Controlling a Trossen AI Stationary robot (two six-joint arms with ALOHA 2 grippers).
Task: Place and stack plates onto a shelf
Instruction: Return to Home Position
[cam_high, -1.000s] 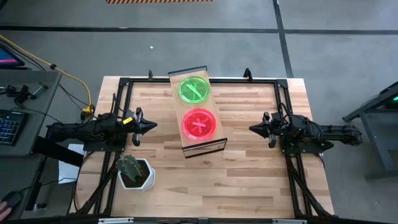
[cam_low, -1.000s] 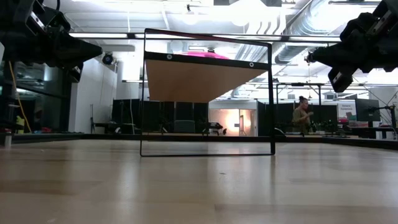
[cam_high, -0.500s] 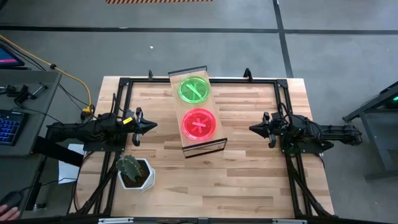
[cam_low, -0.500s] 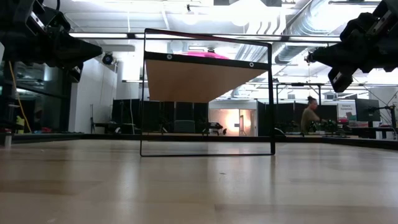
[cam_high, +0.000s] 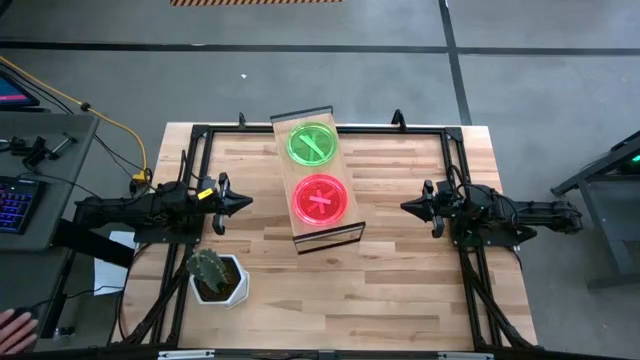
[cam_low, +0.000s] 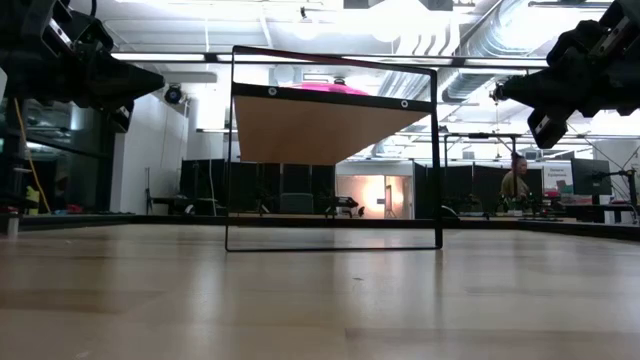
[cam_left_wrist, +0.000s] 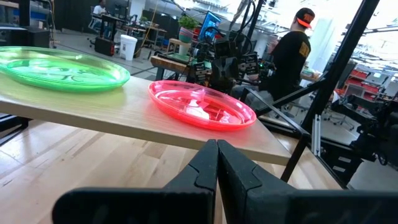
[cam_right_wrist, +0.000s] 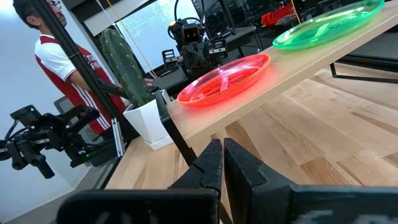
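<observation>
A light-wood shelf (cam_high: 300, 236) on a dark metal frame stands on the middle of the table, toward its far edge. On it rest a green stack of plates (cam_high: 312, 144) at the far end and a pink-red stack (cam_high: 320, 199) at the near end; both stacks show in the left wrist view (cam_left_wrist: 62, 70) (cam_left_wrist: 202, 106) and the right wrist view (cam_right_wrist: 329, 23) (cam_right_wrist: 225, 79). My left gripper (cam_high: 247, 201) hovers left of the shelf, shut. My right gripper (cam_high: 404, 207) hovers right of it, shut. Both are raised above the tabletop (cam_low: 160, 80) (cam_low: 497, 92).
A cactus in a white pot (cam_high: 216, 275) stands near the table's near-left corner, close to my left arm. Bare tabletop (cam_high: 400, 280) lies in front of the shelf. A desk with a keyboard (cam_high: 15, 200) is off the table's left; people show in the room behind.
</observation>
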